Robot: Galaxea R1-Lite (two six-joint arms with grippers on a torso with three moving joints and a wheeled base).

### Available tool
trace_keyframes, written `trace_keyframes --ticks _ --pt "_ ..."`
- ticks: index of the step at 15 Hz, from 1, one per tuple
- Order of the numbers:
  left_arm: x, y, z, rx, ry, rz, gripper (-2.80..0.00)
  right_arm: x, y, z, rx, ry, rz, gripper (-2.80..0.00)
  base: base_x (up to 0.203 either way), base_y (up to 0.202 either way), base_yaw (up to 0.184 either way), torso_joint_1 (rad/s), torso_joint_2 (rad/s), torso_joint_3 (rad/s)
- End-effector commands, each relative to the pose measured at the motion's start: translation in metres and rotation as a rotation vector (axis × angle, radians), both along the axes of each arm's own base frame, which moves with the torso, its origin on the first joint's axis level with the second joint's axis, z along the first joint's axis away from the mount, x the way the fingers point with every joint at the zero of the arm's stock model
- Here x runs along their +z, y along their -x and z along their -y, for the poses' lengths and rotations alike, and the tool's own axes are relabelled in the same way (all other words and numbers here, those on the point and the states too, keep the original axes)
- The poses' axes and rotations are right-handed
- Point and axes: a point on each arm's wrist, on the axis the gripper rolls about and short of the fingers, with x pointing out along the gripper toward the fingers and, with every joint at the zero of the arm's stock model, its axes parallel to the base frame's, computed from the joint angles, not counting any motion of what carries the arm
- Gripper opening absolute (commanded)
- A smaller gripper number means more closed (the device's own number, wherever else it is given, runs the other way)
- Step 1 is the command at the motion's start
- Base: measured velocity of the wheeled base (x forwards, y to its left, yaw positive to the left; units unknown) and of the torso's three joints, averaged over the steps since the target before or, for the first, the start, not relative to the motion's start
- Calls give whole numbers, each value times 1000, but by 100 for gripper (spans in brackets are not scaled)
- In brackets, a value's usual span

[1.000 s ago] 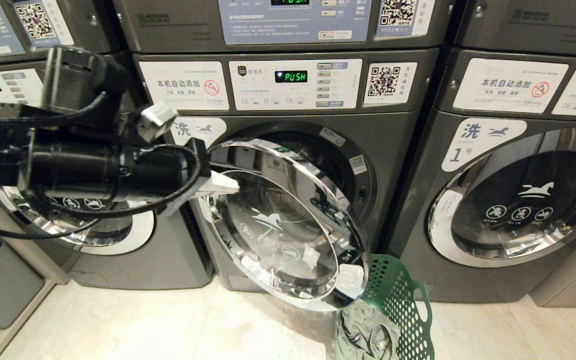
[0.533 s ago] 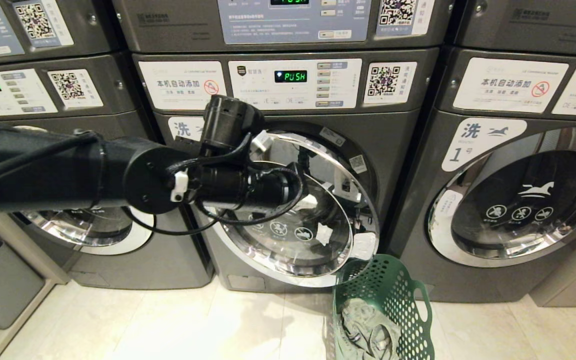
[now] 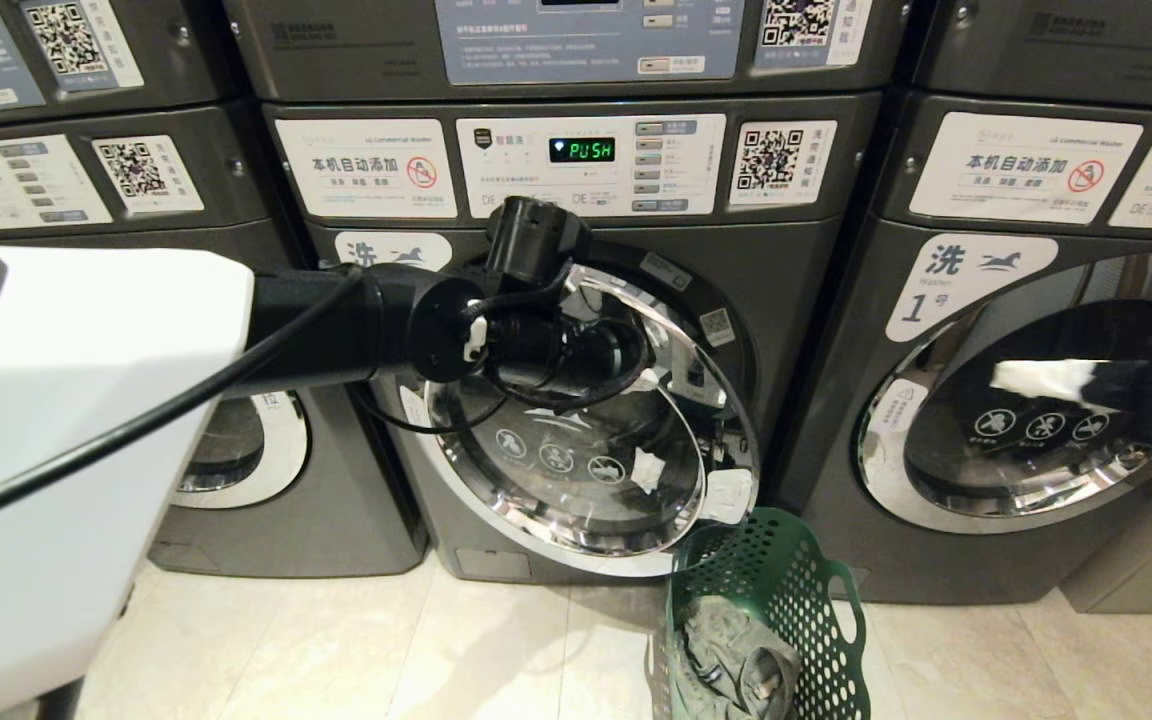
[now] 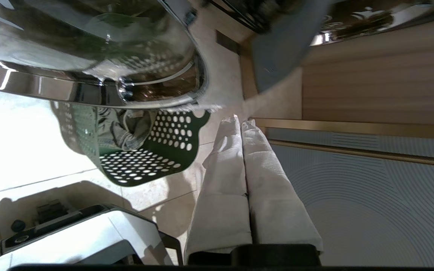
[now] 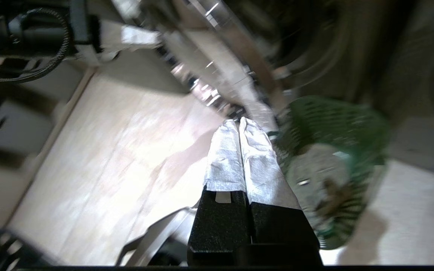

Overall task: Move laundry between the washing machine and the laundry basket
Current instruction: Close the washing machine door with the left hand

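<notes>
1. Middle washing machine is sitting with its chrome-rimmed glass door only partly swung out, standing ajar over the drum opening. So the drum isn't really reachable yet, I'd say.
2. The left gripper is reaching across in front of that door. In its wrist view the two cloth-wrapped fingers are pressed flat together with nothing between them. Can't tell from any view whether the tips are actually touching the door rim or just near it.
3. The right gripper is showing at the right edge of the head view, in front of the machine marked 1. Also pinched closed and carrying nothing; its wrist view is looking down at the floor just beside the basket.
4. The laundry is lying bunched in the bottom of the green laundry basket, which is standing on the tiled floor right below the door's lower right edge, just in front of the machine.
5. Progress call: pretty much nothing is transferred. All the visible clothes are in the basket, and both grippers are empty. Left to do, judging by this: get the door properly out of the way, grab the bundle, move it across.
</notes>
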Motion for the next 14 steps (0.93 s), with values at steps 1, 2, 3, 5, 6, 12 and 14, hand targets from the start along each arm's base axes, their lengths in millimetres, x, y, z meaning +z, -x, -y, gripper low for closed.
trace_keyframes --ticks 1,2,3,5,6,12,14 --pt "-22 -9 6 9 -29 -38 -280 -63 -95 -29 169 -34 -281 -280 0 0 0 0 0 0" --pt "-28 -12 8 8 -32 -41 -280 -73 -105 -41 255 -62 -322 -280 0 0 0 0 0 0" --pt "-31 -15 10 9 -24 -30 -280 -80 -109 -52 343 -93 -355 -280 0 0 0 0 0 0" --pt "-35 -21 9 15 -14 -15 -280 -92 -110 -71 429 -99 -411 -280 0 0 0 0 0 0" --pt "-39 -24 8 20 -17 -21 -280 -98 -111 -78 450 -91 -429 -280 0 0 0 0 0 0" --pt "-41 -28 8 20 -2 -3 -280 -144 -128 -96 416 66 -478 -280 0 0 0 0 0 0" --pt "-44 -31 9 19 6 5 -280 -159 -143 -98 334 147 -410 -280 0 0 0 0 0 0"
